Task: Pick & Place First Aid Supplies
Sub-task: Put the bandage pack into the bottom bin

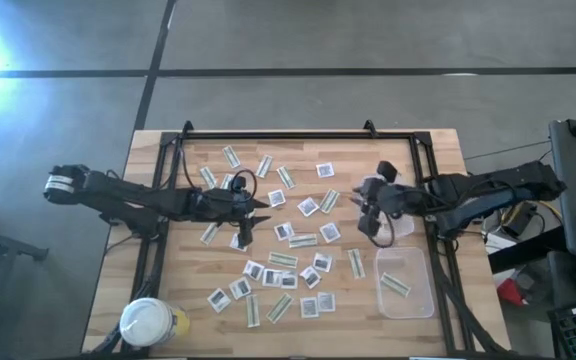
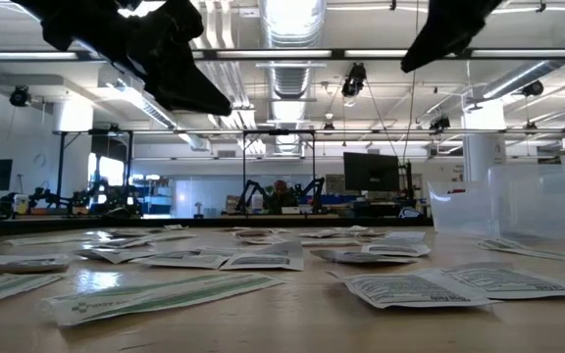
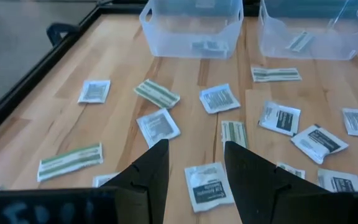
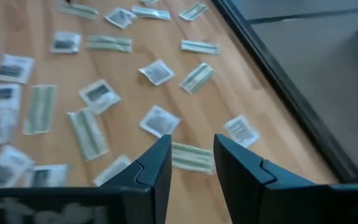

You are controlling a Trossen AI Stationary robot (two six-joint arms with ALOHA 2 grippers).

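High view: I see packets (image 1: 283,259) scattered over table (image 1: 438,150); left gripper (image 1: 245,238) above left-centre scatter, right gripper (image 1: 376,222) near tubs (image 1: 406,282)

Low view: both grippers well above packets, nothing carried

Left wrist view: fingers (image 3: 149,173) spread, empty, square packet (image 3: 206,184) between tips

Right wrist view: fingers (image 4: 156,167) apart, empty, green strip (image 4: 190,157) just ahead

My worry: flat packets may slide off tips, or overlapping neighbours get pinched together

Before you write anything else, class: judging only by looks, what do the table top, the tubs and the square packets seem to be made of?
Table top: pale wood planks, matte; grain and seams show.
Tubs: clear, slightly frosted plastic; contents show through the walls.
Square packets: white with dark print, probably paper or foil laminate; crinkled edges, faint sheen.
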